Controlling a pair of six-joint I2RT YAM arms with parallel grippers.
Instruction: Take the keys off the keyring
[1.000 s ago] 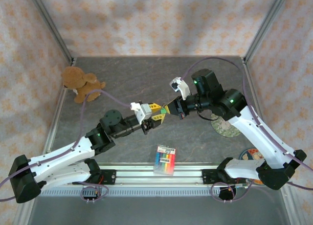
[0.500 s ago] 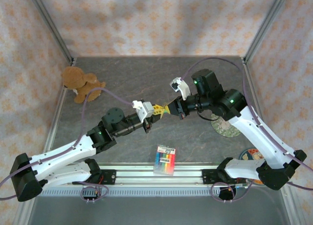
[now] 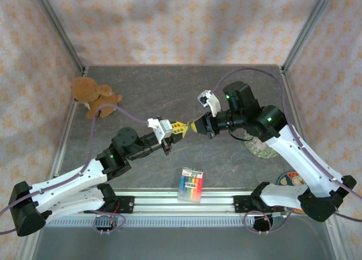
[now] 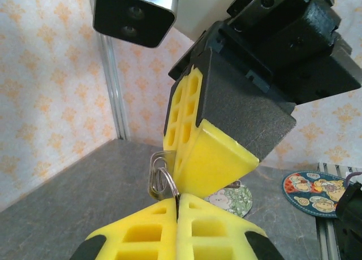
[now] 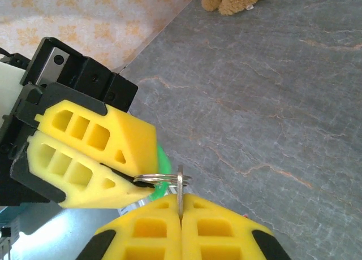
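Left hand [image 3: 182, 128] pinched shut on the keyring [image 5: 161, 178], right hand [image 3: 194, 126] tip to tip with it, clamped on the silver key [image 5: 180, 193], green key [image 5: 163, 160] just behind the ring, all mid-air above the counter [image 3: 169, 90] centre

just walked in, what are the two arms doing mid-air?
Both arms meet above the table, working a small keyring between them. The left gripper is shut on the ring. The right gripper is shut on what looks like the plain key threaded on it. The green-headed key shows just behind the left fingertips. No key looks off the ring yet.
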